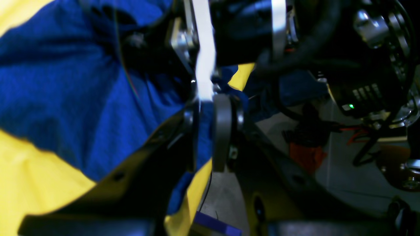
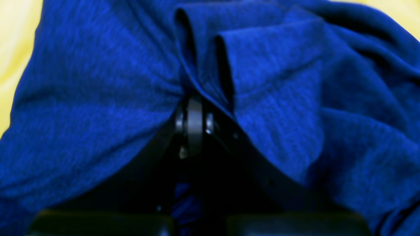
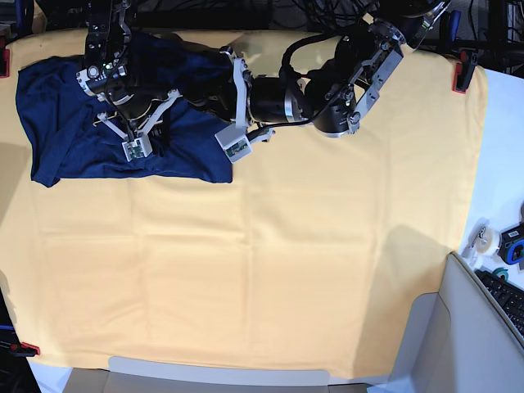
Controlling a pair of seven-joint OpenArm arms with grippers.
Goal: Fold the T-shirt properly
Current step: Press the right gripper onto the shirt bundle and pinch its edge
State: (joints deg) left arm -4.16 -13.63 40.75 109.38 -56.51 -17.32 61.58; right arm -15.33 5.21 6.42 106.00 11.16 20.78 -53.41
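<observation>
The T-shirt (image 3: 57, 123) is dark navy and lies bunched at the far left corner of the pale yellow cloth (image 3: 286, 246). In the right wrist view my right gripper (image 2: 194, 105) is shut on a pinch of the T-shirt (image 2: 98, 114), and folds fan out from its tips. In the left wrist view my left gripper (image 1: 206, 111) is shut on a hanging edge of the T-shirt (image 1: 65, 91). Seen from the base view, the right gripper (image 3: 151, 102) and the left gripper (image 3: 192, 92) sit close together over the shirt's right half, which is partly hidden under them.
The yellow cloth covers nearly the whole table. Red clamps (image 3: 464, 70) hold its corners. Tape rolls (image 3: 483, 239) and a keyboard (image 3: 508, 295) lie off the table's right edge. Cables and arm bases crowd the far edge.
</observation>
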